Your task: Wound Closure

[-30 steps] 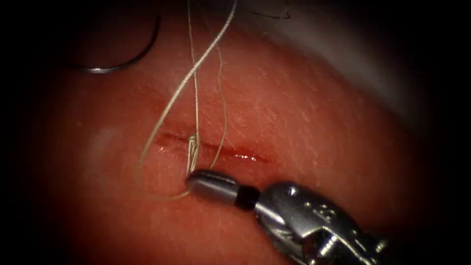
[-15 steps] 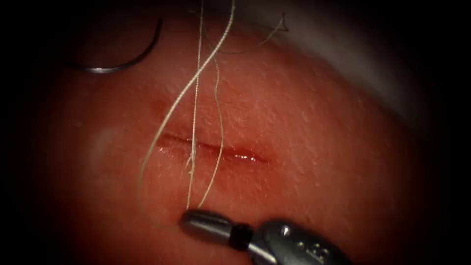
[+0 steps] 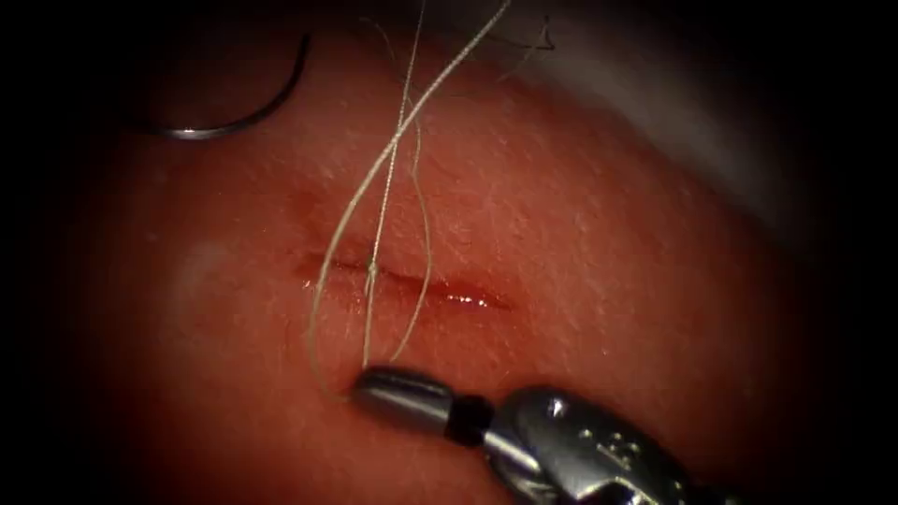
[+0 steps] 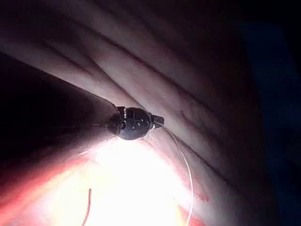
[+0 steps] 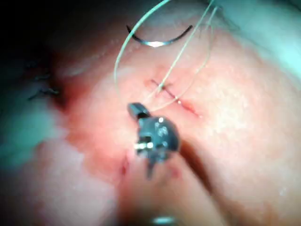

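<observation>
Nearest, the right tool [image 3: 360, 385] sat just below the cut [image 3: 402, 281], jaws pressed together on the thread [image 3: 369, 182], likely to keep the strands taut. Beyond the cut, the left tool [image 4: 159, 121] pinched the thread's far end. Farthest, the needle [image 3: 245, 112] lay free on the tissue [image 3: 599, 252].

The tissue [image 3: 580, 243] carries everything here. The needle [image 3: 245, 110] lies free on its surface, well off the cut [image 3: 412, 285] toward ten o'clock. Thread [image 3: 379, 210] crosses the cut, red fluid [image 3: 468, 299] glistening at its three o'clock end.
</observation>
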Tool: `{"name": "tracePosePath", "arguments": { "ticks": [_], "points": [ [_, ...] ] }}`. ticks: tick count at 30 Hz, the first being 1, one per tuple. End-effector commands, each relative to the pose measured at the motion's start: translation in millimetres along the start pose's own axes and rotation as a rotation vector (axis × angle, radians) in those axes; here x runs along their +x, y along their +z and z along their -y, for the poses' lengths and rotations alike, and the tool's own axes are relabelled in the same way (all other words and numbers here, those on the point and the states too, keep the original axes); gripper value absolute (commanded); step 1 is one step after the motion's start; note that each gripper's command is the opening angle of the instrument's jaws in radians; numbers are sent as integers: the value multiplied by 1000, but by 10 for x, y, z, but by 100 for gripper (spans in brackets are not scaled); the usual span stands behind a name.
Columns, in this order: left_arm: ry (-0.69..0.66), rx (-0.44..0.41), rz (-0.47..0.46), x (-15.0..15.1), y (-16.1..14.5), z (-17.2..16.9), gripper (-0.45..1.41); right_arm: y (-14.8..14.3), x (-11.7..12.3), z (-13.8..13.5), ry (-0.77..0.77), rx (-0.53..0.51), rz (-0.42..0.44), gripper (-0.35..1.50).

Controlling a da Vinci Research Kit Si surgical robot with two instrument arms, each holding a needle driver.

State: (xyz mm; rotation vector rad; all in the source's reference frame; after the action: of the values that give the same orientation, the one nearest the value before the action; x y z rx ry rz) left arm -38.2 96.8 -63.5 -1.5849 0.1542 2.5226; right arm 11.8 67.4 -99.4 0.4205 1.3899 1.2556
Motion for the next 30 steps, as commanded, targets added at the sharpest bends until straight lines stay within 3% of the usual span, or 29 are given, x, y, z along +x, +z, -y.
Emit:
{"name": "tracePosePath", "arguments": {
  "ticks": [1, 3, 5, 6, 14, 22, 30],
  "points": [
    [28, 4, 13, 0, 10, 3, -35, 9, -3, -3, 0, 1, -1, -35],
    [154, 4, 89, 1, 18, 5, -35, 11, -1, -5, 1, 0, -1, -35],
    [306, -27, 243, -5, 31, -5, -35, 10, -7, -5, -4, 0, 8, -35],
    [334, -29, 260, -7, 34, -8, -35, 9, -10, -5, -6, 2, 9, -35],
    [456, -17, 345, -16, 49, -22, -35, 1, -17, -1, -10, 4, 30, -35],
    [542, -3, 399, -2, 56, 4, -35, -4, -23, 4, -30, 4, 32, -35],
    [605, 4, 507, -3, 67, 5, -35, -2, -27, 5, -39, 0, 32, -35]
  ]
}}
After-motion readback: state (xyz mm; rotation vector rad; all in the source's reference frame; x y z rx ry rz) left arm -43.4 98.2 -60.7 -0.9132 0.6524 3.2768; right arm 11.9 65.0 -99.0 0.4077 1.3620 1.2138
